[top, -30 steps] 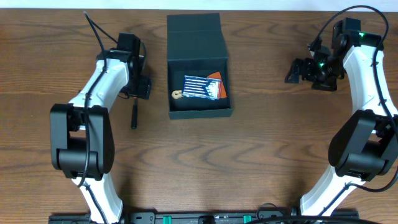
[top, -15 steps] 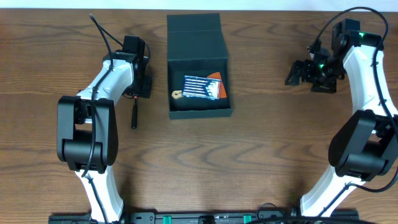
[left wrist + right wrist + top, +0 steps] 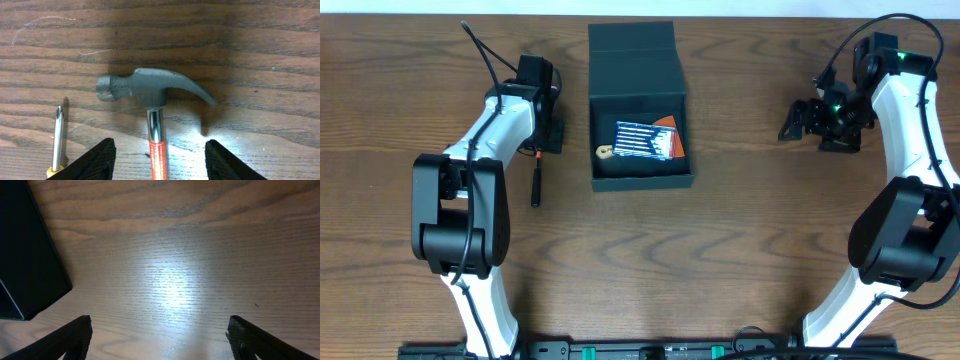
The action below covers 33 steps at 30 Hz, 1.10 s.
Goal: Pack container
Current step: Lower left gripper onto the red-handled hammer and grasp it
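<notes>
Overhead view: the container [image 3: 642, 181] sits at the centre-far part of the desk [image 3: 740, 230], lid folded back toward the far edge. It holds a blue-striped card with an orange corner [image 3: 650, 138] and a small tan item [image 3: 605, 152] at the card's left. Only a dark handle [image 3: 535, 183] shows left of the container, running out from under the left arm.

The left wrist view supplies what the overhead hides. That handle belongs to a hammer [image 3: 150, 90] with a steel claw head and a red shaft. A screwdriver [image 3: 58, 132] with a yellow handle lies just left of it, apart and roughly parallel. The right wrist view shows bare desk under bright light, with a corner of the container [image 3: 27, 255] at its left edge.

Left arm: stretched toward the far side, wrist just left of the container, camera facing down at the desk. Right arm: extended to the far right, wrist turned left, well apart from the container.

Left gripper [image 3: 548, 135]: partly open, its fingers [image 3: 97, 160] straddling the hammer shaft with a gap on each side; nothing held. Right gripper [image 3: 798, 116]: spread wide over bare desk, fingers [image 3: 70, 337] at the frame's lower corners, empty.
</notes>
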Tool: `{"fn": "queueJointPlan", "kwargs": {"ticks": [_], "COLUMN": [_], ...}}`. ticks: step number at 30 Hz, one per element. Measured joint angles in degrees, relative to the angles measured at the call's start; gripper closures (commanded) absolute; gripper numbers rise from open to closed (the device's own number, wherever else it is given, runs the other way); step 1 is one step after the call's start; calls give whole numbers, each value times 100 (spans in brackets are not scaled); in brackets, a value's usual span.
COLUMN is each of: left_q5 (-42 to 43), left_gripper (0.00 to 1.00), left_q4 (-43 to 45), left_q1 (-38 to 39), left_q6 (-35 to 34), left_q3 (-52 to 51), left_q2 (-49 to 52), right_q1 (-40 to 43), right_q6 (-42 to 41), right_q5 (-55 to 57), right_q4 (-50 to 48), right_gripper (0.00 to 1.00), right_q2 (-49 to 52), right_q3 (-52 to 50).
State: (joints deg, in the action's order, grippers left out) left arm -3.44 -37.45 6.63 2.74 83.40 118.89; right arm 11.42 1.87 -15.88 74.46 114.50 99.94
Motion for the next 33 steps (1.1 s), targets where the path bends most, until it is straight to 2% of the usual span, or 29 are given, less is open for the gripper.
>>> {"fn": "queueJointPlan", "kwargs": {"ticks": [27,33], "left_q5": [173,177], "left_gripper": [48,57], "left_q4": [-197,-195], "left_q1": [-192,-192], "left_q6": [208,219], "left_q3": [-144,-146], "left_q2": [0,0], "right_q1": [0,0], "right_q6": [0,0], "right_q5": [0,0], "right_q4": [15,15], "right_gripper": [13,13], "right_q2": [0,0], "right_q3": [0,0]}}
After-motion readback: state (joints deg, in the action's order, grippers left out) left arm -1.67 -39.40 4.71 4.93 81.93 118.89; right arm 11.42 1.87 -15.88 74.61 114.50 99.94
